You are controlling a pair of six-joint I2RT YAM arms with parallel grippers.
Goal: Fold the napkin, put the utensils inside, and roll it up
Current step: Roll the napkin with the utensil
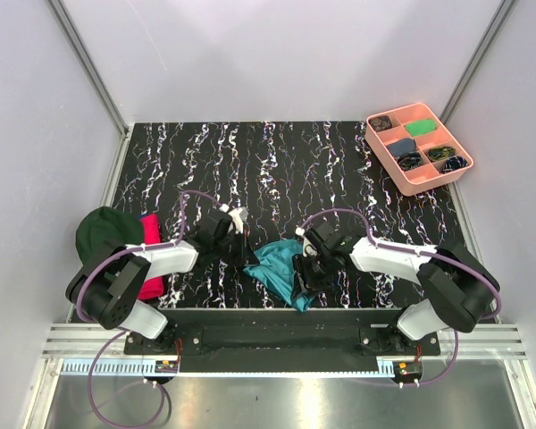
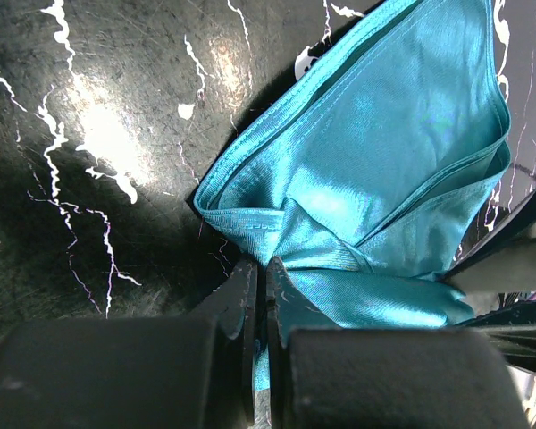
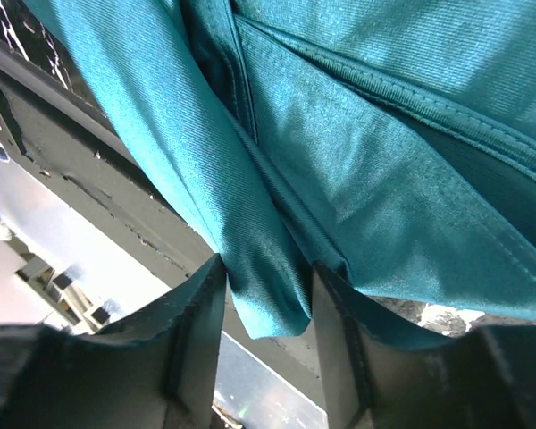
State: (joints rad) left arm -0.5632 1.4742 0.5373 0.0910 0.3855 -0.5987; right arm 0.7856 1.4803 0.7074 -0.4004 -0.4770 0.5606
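Your napkin (image 1: 281, 268) sits at the near middle of the table (image 1: 277, 170), between the two arms. It is bunched into several loose layers rather than spread flat, and its near tip reaches the table's near edge. Your left claw (image 2: 266, 273) is closed tight on a folded corner at the cloth's left side. In the left wrist view the teal fabric is squeezed into the narrow slit between the jaws, which anchors that end so the other arm can pull against it. Your right claw (image 3: 266, 286) has its jaws on either side of a thick hanging fold on the right side. The cloth fills the gap between them, but you cannot tell from these views whether it is clamped yet or only straddled. With one claw at each end, the aim is probably to stretch or lift the cloth so it can be laid out square, so I judge the folding step to be barely under way. No utensils show on or beside the napkin. The pink tray (image 1: 441, 184) at the far right holds small items too small to identify. A dark green cap (image 1: 103, 234) and a pink-red cloth (image 1: 150, 268) lie at the near left, well away from the work.
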